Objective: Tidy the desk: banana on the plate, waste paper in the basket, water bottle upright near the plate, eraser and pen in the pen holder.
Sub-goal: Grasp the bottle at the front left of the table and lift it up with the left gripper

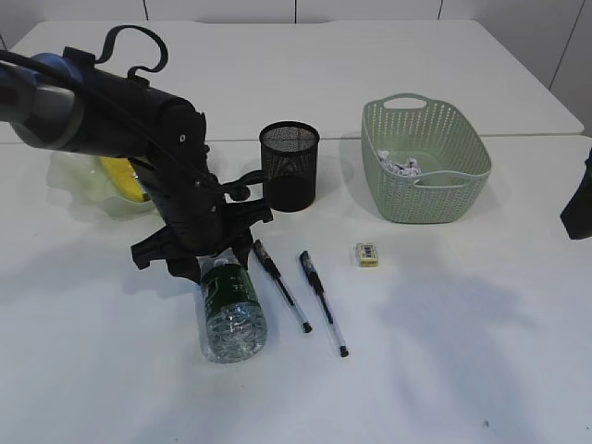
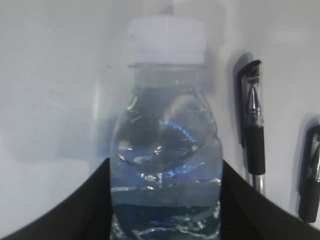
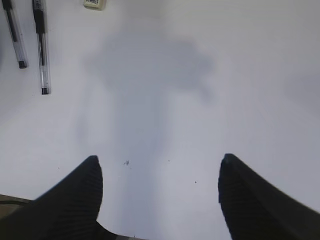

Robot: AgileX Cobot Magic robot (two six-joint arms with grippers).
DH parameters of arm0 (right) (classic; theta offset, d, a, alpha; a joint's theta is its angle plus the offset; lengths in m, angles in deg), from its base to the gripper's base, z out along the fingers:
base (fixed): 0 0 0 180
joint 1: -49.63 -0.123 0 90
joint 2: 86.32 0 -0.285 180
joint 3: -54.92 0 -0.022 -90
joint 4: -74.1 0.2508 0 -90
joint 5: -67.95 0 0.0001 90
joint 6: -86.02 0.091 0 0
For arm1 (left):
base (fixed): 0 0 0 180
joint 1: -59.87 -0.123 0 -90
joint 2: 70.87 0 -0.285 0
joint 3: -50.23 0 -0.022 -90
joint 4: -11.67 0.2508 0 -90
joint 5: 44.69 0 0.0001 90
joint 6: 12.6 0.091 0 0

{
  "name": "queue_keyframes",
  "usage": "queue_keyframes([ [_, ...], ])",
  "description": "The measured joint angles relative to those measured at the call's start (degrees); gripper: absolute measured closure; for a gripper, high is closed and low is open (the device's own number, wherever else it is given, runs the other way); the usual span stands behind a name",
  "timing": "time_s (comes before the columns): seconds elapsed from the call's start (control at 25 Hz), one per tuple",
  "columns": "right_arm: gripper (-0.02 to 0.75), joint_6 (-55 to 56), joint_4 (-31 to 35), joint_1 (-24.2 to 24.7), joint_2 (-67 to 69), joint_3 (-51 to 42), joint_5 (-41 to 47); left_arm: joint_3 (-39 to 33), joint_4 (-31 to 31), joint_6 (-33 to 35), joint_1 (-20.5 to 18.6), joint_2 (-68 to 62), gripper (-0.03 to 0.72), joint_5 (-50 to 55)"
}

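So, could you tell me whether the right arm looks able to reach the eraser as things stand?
Probably yes. The eraser lies alone on bare desk, apart from the pens and basket, and the right gripper stands open and empty over that side.

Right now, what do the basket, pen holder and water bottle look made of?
basket: looks like moulded plastic, matte sage green, with a perforated woven-look pattern.
pen holder: apparently black metal wire mesh; you can see through the wall.
water bottle: thin clear plastic, glossy and crinkled, with a white cap that looks like plastic.
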Motion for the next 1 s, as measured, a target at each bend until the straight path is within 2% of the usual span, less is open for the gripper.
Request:
queue_keyframes([
  [0.28,0.202,0.0,0.0,0.0,0.0,0.0,0.2,0.1,2.9,0.5,0.0,0.0,0.314,1.1],
  [0.64,0.202,0.0,0.0,0.0,0.0,0.0,0.2,0.1,5.0,25.2,0.0,0.7,0.315,4.4],
  [0.8,0.202,0.0,0.0,0.0,0.0,0.0,0.2,-2.6,7.0,31.0,0.0,2.9,0.315,4.3],
  [1.0,0.202,0.0,0.1,0.0,0.0,0.0,0.2,-12.7,7.9,35.9,-0.9,8.6,0.315,-2.5],
])
